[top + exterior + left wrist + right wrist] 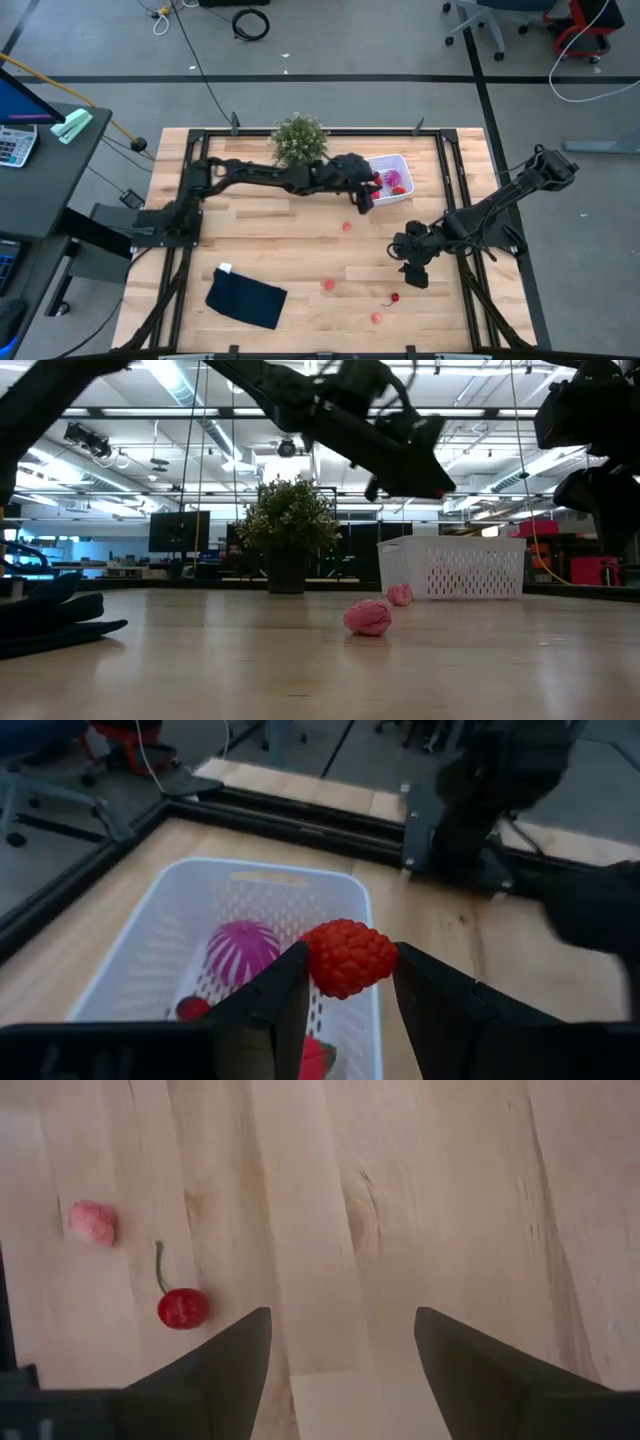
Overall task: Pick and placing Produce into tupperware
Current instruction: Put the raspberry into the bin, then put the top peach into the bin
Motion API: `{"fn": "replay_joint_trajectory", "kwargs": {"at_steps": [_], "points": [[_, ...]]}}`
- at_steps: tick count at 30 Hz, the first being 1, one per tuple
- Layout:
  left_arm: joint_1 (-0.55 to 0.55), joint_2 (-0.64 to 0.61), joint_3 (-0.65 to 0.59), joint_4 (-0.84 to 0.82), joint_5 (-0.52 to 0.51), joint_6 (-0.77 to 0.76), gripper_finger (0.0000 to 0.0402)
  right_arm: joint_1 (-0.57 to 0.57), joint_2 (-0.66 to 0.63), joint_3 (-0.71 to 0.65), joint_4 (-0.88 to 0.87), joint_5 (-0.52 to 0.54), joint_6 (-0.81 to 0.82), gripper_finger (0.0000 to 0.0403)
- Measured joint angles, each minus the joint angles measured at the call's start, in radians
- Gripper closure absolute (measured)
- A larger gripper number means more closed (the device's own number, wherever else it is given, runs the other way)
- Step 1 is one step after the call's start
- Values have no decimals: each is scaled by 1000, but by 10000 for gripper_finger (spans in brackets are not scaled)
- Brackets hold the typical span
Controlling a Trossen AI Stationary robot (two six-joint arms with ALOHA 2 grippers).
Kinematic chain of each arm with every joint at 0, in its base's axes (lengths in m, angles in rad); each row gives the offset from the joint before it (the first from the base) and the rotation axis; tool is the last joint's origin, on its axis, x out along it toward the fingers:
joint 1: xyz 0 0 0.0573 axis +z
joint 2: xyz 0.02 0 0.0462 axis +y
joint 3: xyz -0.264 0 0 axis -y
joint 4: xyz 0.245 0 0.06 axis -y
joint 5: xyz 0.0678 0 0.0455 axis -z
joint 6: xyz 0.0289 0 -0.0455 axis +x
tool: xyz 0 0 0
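Observation:
The white perforated basket (392,165) stands at the table's far side, right of the potted plant. It holds a spiky purple piece (243,948) and red pieces (192,1008). My left gripper (348,965) hangs over the basket's near-left corner (368,195), shut on a red raspberry (348,956). My right gripper (342,1350) is open above bare wood at the table's right (415,262). A stemmed cherry (183,1307) and a pink piece (92,1222) lie on the wood ahead of it. More pink and red pieces lie loose mid-table (347,226), (327,285), (377,318). My left gripper pinches the red raspberry by its two sides (312,965) between the tips of both fingers (285,985). The fingers slant down from the table's left. The berry is lifted clear, above the basket's rim (362,920).
A bushy green potted plant (299,138) stands just left of the basket. A dark blue folded cloth (246,299) lies near the table's near-left corner. A black frame rail (330,130) borders the table. Two pink pieces (368,617), (401,594) show in the low view before the basket (455,568).

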Motion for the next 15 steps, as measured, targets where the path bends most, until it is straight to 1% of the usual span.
{"fn": "replay_joint_trajectory", "kwargs": {"at_steps": [5,8,11,15], "points": [[6,136,164,-122,0,31,257,0,0,0,1,4,-1,147],[13,192,230,-171,-1,36,257,0,0,0,3,9,5,147],[24,224,262,-214,-1,54,245,0,0,0,6,35,14,147],[32,225,265,-260,-3,77,220,0,0,0,8,76,39,147]]}}
